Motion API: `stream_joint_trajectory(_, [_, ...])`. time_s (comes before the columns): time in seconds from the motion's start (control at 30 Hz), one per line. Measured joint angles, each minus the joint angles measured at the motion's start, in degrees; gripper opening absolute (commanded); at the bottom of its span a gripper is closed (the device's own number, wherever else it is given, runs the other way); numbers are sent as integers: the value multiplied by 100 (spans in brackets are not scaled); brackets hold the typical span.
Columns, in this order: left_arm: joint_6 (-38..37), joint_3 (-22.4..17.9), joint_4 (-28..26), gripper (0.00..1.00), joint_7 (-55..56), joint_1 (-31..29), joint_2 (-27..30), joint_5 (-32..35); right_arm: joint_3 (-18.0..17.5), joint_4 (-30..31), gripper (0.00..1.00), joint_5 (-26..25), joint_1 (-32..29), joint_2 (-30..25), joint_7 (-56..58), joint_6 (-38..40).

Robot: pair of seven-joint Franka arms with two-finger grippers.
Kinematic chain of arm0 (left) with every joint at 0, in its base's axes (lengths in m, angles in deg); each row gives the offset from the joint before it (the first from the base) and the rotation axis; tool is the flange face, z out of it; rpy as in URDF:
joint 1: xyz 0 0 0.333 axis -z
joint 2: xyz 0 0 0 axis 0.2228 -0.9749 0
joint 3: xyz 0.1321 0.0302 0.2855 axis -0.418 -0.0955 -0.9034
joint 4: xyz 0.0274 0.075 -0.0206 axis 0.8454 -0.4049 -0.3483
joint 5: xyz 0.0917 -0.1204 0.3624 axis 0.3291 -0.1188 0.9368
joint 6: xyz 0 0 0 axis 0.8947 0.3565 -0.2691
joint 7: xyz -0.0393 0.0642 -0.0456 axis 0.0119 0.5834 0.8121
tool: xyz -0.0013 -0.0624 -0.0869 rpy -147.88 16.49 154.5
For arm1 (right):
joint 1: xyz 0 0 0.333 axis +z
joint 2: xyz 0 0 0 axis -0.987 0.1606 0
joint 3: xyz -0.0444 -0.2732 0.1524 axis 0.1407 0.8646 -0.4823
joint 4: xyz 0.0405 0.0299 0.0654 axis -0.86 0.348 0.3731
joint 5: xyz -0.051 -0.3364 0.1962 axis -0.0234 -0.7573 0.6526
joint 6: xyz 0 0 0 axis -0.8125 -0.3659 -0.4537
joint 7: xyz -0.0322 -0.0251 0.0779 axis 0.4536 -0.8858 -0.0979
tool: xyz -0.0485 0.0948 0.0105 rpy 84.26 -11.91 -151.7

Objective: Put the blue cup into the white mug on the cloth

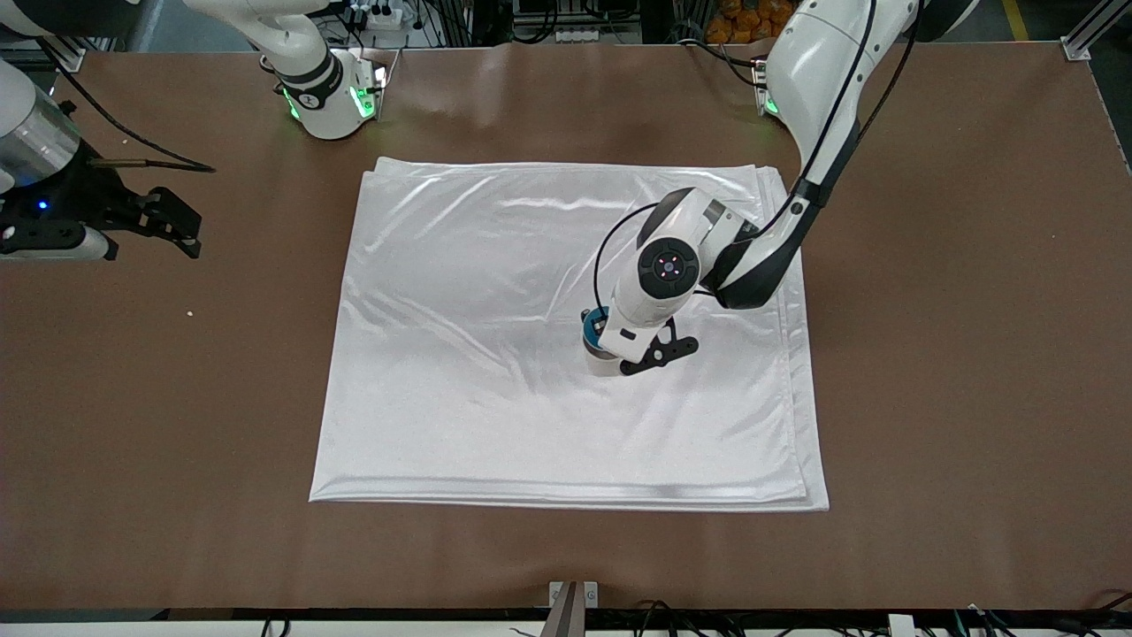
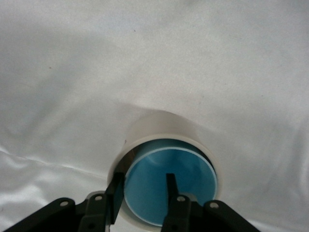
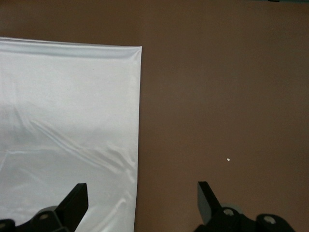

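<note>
Blue cup (image 2: 169, 186) sits inside white mug (image 2: 164, 140) on cloth (image 1: 495, 265), toward left arm's end, clear of all cloth edges. Left gripper (image 2: 144, 188) over mug, fingers straddling cup wall, slightly parted, no squeeze visible. We judge: widen further, lift straight up, avoid tipping mug. Right gripper (image 3: 142, 195) waits wide open over table (image 1: 973, 354) beside cloth edge.

One blue cup (image 2: 169, 186), nested in one white mug (image 2: 159, 126). One cloth (image 1: 495, 354), folded in layers, on one brown counter (image 1: 955, 354). Two arms; two claws: left claw (image 2: 145, 186) at the cup's rim, one finger inside and one outside, right claw (image 3: 142, 198) over the counter beside the cloth's edge, fingers wide apart. One small pale speck (image 1: 189, 312) on the counter.
</note>
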Motion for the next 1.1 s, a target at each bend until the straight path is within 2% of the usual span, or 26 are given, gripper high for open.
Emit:
stream_joint_trajectory(0.4, [2,-144,119,100,-3,-71,40,55,109,26,100,36,-42,3,19,-2])
stream_joint_trajectory(0.7, [-12,-339,186,100,-16,-247,339,69,108,35,100,46,-31,3,25,-42])
stream_joint_trajectory(0.93, [-92,-405,186,100,-346,-697,505,208,106,21,100,49,-27,3,30,-87])
stream_joint_trajectory(1.1, [-449,-412,187,100,-1060,-1202,641,339,103,18,100,51,-26,3,32,-89])
